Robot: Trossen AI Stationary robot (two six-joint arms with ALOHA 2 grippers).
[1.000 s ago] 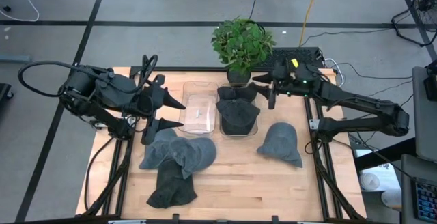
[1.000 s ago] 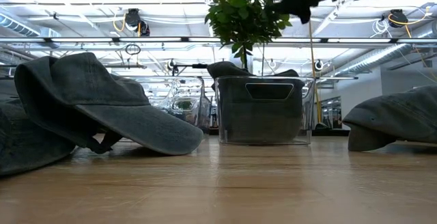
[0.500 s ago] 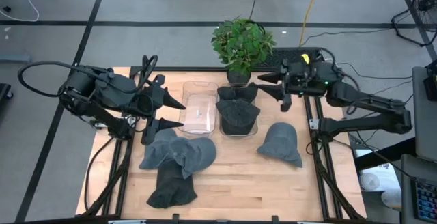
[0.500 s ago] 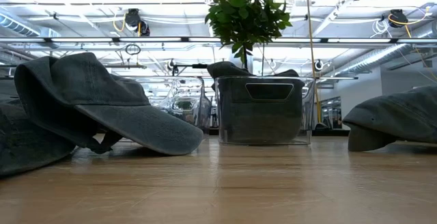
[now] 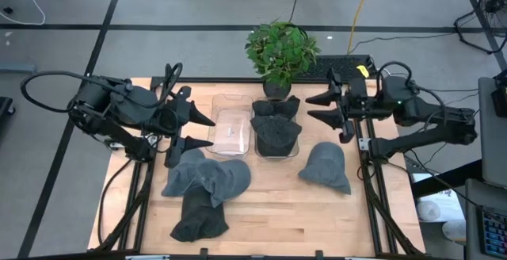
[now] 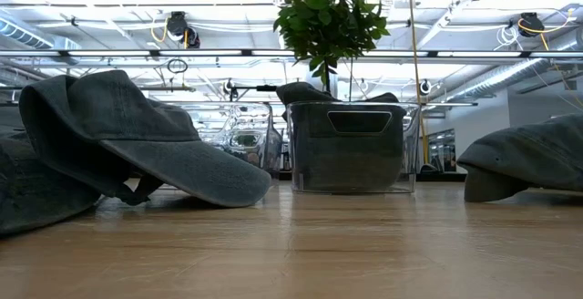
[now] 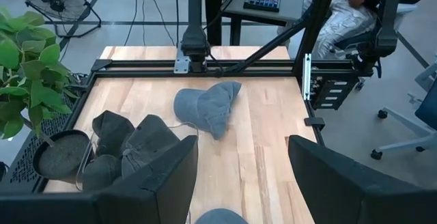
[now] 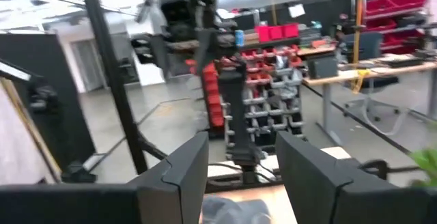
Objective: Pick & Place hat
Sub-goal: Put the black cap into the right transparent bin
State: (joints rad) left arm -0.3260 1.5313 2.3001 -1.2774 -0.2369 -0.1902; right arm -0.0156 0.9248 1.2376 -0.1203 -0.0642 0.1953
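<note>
Several grey caps lie in a pile (image 5: 204, 182) on the table's left half, and one grey cap (image 5: 325, 166) lies alone at the right, crown up. More caps fill the right clear bin (image 5: 275, 131), which also shows in the low view (image 6: 351, 146). My left gripper (image 5: 201, 132) is open and empty, held above the table beside the empty left clear bin (image 5: 230, 129), just beyond the pile. My right gripper (image 5: 318, 108) is open and empty, raised by the table's right edge, beyond the lone cap and right of the filled bin.
A potted plant (image 5: 280, 50) stands at the far edge behind the bins. A black frame rail (image 5: 366, 173) runs along the table's right side. Bare wood (image 5: 277, 212) lies between the pile and the lone cap, toward the near edge.
My right gripper has drawn back from over the filled bin toward the table's right edge and risen out of the low view, empty. The caps and my left arm have kept still.
</note>
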